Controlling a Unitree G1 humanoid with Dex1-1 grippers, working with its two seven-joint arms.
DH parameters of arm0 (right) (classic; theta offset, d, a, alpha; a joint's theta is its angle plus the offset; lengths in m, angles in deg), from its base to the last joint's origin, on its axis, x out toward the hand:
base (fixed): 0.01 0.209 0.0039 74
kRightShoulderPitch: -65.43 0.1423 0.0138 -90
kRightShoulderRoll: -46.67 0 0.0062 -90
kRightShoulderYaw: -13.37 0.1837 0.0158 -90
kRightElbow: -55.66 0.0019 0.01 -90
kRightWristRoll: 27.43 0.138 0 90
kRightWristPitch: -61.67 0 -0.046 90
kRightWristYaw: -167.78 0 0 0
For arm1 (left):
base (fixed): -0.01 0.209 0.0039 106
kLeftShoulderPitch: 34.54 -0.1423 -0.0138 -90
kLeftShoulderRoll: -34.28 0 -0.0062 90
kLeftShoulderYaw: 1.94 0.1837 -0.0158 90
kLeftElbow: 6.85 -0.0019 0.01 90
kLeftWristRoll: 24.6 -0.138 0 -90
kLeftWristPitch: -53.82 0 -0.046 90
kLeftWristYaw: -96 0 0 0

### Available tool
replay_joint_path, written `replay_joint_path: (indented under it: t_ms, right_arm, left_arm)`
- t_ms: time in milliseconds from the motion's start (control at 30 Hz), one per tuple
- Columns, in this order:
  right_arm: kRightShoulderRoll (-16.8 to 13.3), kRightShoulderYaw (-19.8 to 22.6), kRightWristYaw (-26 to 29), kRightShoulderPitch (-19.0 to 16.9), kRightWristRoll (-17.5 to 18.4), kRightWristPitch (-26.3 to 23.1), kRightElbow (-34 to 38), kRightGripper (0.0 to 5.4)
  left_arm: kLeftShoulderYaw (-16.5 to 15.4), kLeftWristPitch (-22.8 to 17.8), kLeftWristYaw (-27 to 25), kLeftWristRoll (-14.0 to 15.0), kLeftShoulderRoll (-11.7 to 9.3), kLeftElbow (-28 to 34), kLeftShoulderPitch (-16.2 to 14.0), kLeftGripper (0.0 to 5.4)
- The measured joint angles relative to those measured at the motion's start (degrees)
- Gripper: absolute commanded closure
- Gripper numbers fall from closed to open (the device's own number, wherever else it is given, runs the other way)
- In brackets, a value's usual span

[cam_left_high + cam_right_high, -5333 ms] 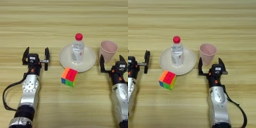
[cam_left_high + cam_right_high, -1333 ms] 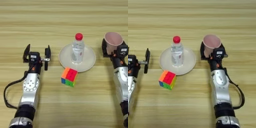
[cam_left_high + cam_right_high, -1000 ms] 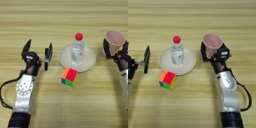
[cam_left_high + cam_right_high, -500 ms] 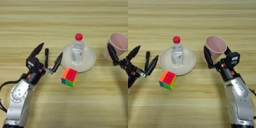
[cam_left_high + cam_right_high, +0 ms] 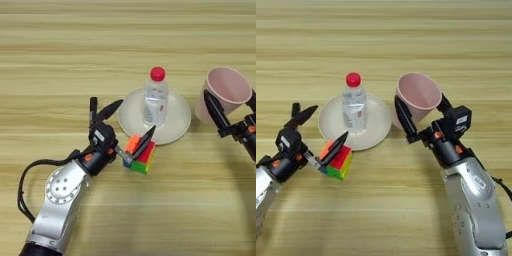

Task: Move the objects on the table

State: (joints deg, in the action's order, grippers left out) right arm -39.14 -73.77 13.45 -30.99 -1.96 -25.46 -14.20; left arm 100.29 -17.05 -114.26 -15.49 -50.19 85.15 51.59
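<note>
In the left eye view, the left gripper reaches in from the lower left with its fingers spread wide, one finger lying over the multicoloured puzzle cube, the other pointing toward the cream plate. The water bottle stands upright on that plate, on the wooden table. In the right eye view, the right gripper clamps the pale pink cup, tilted, just right of the plate, one finger on its left wall. The cube lies just below the plate's front rim.
</note>
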Motion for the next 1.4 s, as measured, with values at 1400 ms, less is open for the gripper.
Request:
replay_joint_path:
  t_ms: [1400]
  right_arm:
    - [2.70,-12.69,1.48,0.55,-6.23,-0.15,-5.23,0.91]
  left_arm:
    - [7.73,1.35,1.41,-7.70,2.25,-4.66,2.61,0.00]
